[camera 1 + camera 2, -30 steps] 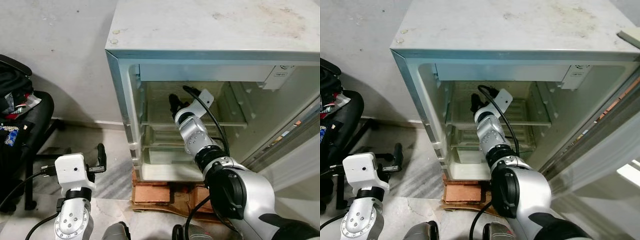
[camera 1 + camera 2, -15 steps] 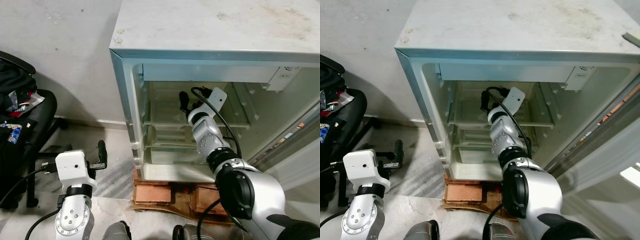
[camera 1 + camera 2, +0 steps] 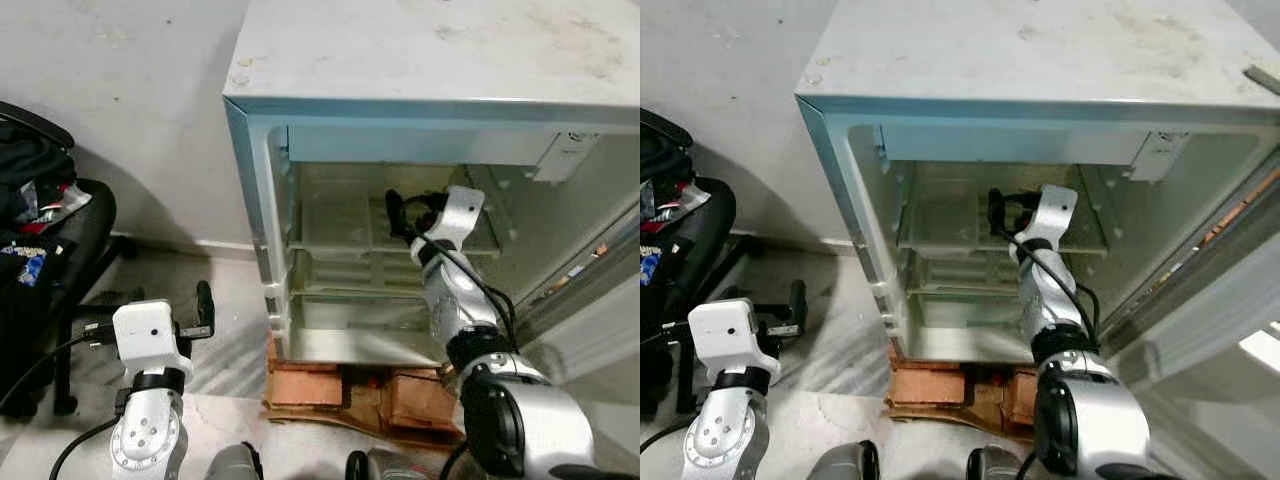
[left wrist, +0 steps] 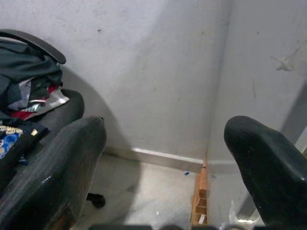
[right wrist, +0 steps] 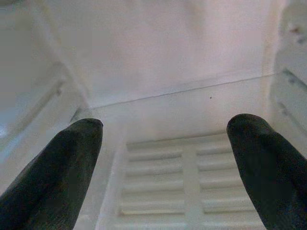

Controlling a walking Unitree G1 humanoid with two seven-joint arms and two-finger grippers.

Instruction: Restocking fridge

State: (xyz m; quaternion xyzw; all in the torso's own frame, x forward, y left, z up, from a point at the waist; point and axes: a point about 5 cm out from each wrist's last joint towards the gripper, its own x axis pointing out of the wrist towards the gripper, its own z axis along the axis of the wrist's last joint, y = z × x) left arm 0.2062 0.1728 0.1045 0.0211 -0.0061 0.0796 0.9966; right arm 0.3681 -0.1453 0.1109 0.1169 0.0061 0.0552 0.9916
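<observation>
The fridge [image 3: 420,60] stands open against the wall, propped on a stack of bricks [image 3: 330,385], and its shelves look bare. I can see no item being restocked on them or in either hand.

The right gripper [image 3: 398,213] reaches into the upper compartment, just above the clear top shelf [image 3: 340,225], fingers spread apart with nothing between them. The left gripper [image 3: 203,308] hovers on the left well above the floor, fingers released and empty too, pointing toward the wall corner beside the black chair [image 3: 50,240] piled with clothes.

What worries me is the cable [image 3: 470,275] looping off the right wrist. It hangs close to the shelf edge and could snag there if the arm pulls out carelessly. The fingertips are also close to the shelf. A downward nudge might knock it off its rails. And a hard bump against the cabinet could rock it on those bricks.
</observation>
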